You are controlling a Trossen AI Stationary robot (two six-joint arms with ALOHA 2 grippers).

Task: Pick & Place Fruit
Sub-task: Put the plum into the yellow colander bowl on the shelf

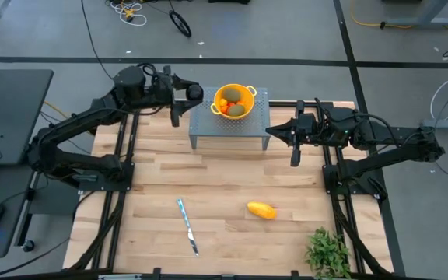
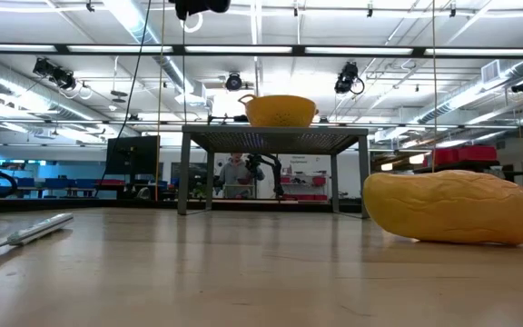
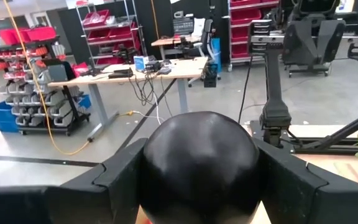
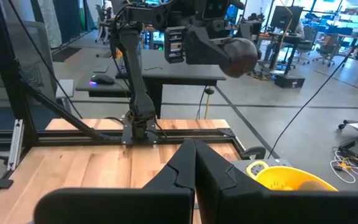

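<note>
From above, the left gripper (image 1: 196, 93) hangs just beside the yellow colander (image 1: 234, 101) on the grey stand (image 1: 201, 124), clasping a dark round fruit (image 1: 195, 92); the bowl lies toward the right arm. Its wrist view shows that fruit (image 3: 199, 163) wedged between the fingers. The right gripper (image 1: 271, 130) waits clenched and empty, while the yellow-orange fruit (image 1: 261, 210) lies on the desk (image 1: 224, 179).

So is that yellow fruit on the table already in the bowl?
No, the yellow-orange fruit lies on the wooden table, far from the yellow colander on its stand.
</note>
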